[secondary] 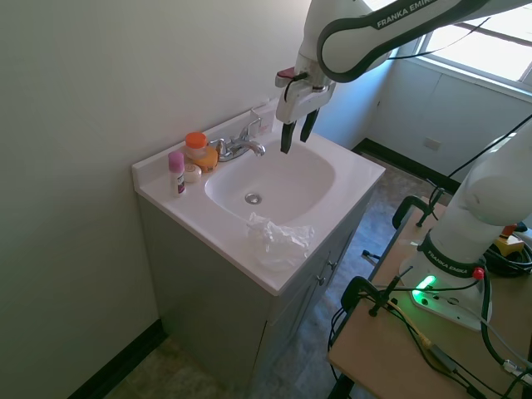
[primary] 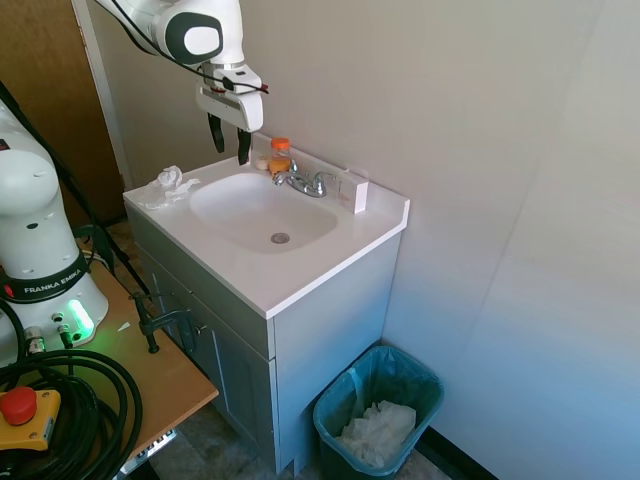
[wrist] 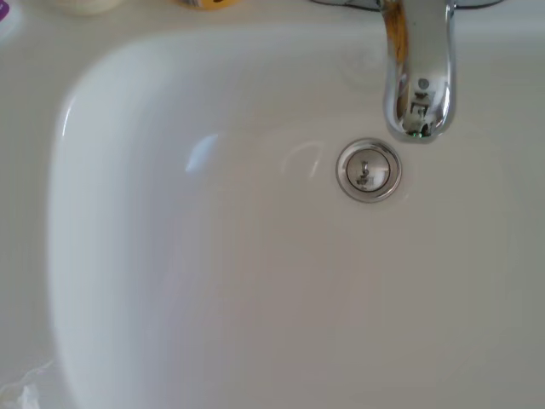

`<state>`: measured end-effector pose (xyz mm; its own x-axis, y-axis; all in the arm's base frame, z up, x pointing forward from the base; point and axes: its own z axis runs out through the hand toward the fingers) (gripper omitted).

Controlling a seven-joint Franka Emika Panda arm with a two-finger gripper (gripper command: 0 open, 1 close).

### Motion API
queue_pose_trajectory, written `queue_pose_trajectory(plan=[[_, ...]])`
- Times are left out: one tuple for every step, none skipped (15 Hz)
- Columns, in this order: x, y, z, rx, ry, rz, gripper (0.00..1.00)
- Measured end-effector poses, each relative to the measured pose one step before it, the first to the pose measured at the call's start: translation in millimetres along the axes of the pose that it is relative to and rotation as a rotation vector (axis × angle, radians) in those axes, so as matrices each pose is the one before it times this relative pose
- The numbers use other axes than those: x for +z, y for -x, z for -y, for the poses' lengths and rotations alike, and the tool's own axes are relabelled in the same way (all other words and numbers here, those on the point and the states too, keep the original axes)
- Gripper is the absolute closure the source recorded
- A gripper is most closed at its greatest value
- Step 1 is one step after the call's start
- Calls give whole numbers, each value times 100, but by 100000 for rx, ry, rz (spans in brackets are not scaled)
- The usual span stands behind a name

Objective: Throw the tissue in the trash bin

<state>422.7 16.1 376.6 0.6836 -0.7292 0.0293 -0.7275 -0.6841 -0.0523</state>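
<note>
The small crumpled white paper tissue (secondary: 281, 238) is soft and wrinkly, with loose thin ends sticking out. It lies on the flat front rim of the white sink top (secondary: 349, 154), at a corner, just beside the bowl. In the first exterior view the tissue (primary: 165, 187) sits at the left corner of the sink top. A tiny white bit of it shows at a corner of the wrist view too.

The small dark teal-green plastic trash bin (primary: 377, 418) stands on the floor next to the grey cabinet (primary: 325, 340), well apart from the tissue. It has a thin clear bag in it, and a big white crumpled paper lump (primary: 378, 430) lies inside.

The white robot arm's black two-finger gripper (secondary: 297, 135) hangs in the air above the front half of the bowl, in front of the shiny silver tap (secondary: 238, 145). Its two fingers are spread apart and hold nothing.

An orange-lidded bottle (secondary: 198, 150) and a small pink-capped tube (secondary: 176, 171) stand by the tap. Their labels are too small to read. A small white box (primary: 354, 190) stands at the back rim.

The words "FRANKA EMIKA" can be read on the arm.
</note>
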Motion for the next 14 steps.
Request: queue_pose_trajectory(plan=[[21, -7, 2, 179, 125, -69, 0], [-105, -7, 229, -411, 431, -1129, 0], [-423, 8, 832, -1309, -113, -2153, 0], [-593, 46, 1134, -969, -526, -1786, 0], [-269, 199, 1212, -1297, -553, -1192, 0], [229, 417, 1179, -1676, -388, -303, 0], [549, 853, 1248, -1877, 61, 269, 0], [803, 1013, 1095, -1836, 524, 482, 0], [796, 1167, 985, -1893, 857, 599, 0], [620, 1112, 928, -1907, 578, 83, 0], [532, 1241, 916, -2027, 269, 107, 0], [491, 1452, 818, -2091, 171, 216, 0], [620, 1685, 643, -1884, 694, 498, 0], [754, 1956, 602, -1952, 926, 231, 0]])
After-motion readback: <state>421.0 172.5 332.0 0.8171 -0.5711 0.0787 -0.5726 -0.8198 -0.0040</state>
